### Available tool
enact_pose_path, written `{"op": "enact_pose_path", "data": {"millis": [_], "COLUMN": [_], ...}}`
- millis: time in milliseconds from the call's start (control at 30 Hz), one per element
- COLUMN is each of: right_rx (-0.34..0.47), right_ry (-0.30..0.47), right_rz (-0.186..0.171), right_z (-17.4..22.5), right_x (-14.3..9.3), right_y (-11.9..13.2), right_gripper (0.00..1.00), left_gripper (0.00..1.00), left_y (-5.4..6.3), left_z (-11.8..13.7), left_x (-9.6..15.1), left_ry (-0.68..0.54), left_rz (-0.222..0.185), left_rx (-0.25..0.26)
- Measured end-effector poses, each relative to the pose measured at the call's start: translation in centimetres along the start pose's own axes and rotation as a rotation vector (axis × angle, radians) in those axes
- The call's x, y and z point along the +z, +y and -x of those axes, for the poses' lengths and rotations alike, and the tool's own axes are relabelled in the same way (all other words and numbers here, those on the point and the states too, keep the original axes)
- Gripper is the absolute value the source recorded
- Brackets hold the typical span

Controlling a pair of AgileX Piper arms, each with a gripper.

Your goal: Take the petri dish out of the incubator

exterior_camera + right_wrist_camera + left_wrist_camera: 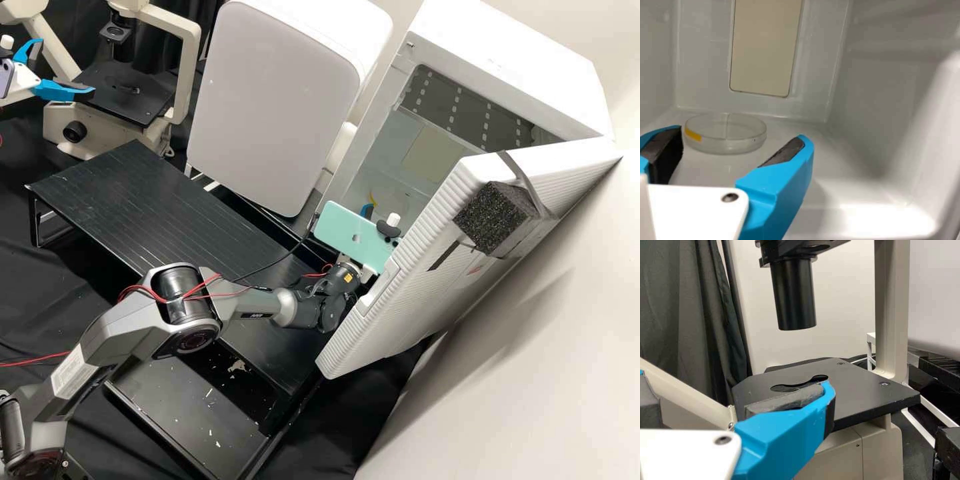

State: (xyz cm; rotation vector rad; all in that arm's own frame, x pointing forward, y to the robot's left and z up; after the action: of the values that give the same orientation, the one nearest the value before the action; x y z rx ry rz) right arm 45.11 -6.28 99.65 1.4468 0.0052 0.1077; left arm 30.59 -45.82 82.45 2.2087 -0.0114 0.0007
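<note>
In the high view, my right gripper (367, 211) is at the mouth of the open white incubator (527, 73), partly hidden behind a phone on its wrist. The right wrist view has this gripper (741, 136) open inside the chamber. Beyond its fingertips, a clear round petri dish (727, 145) with yellow tape lies flat on the chamber floor, not gripped. My left gripper (67, 66) is beside the microscope at the high view's upper left; in the left wrist view this gripper (735, 382) is open by the microscope stage (860, 395), holding nothing.
The incubator door (400, 293) stands open close beside the right arm's wrist. Chamber walls (890, 85) flank the right gripper. A black slatted stand (147, 207) and a white appliance (273, 107) are left of the incubator.
</note>
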Motion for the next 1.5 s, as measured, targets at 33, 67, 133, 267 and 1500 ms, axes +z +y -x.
{"op": "enact_pose_path", "data": {"millis": [33, 67, 133, 267, 1500], "right_rx": [0.000, 0.002, 0.008, 0.011, -0.006], "right_ry": [0.004, 0.008, 0.021, 0.056, -0.001], "right_rz": [0.011, 0.021, 0.033, 0.069, 0.107], "right_z": [-0.2, -0.3, -0.8, -2.1, -6.8], "right_x": [-0.2, -0.4, -1.1, -2.2, -0.8], "right_y": [0.2, 0.4, 0.7, 0.9, -1.3], "right_gripper": [1.00, 1.00, 1.00, 1.00, 1.00], "left_gripper": [1.00, 1.00, 1.00, 1.00, 1.00], "left_y": [0.0, 0.0, 0.0, 0.0, 0.0], "left_z": [0.0, 0.0, 0.0, 0.0, 0.0], "left_x": [0.0, 0.0, 0.0, 0.0, 0.0], "left_ry": [0.000, 0.000, 0.000, 0.000, 0.000], "left_rz": [0.000, 0.000, 0.000, 0.000, 0.000], "left_rx": [0.000, 0.000, 0.000, 0.000, 0.000]}}
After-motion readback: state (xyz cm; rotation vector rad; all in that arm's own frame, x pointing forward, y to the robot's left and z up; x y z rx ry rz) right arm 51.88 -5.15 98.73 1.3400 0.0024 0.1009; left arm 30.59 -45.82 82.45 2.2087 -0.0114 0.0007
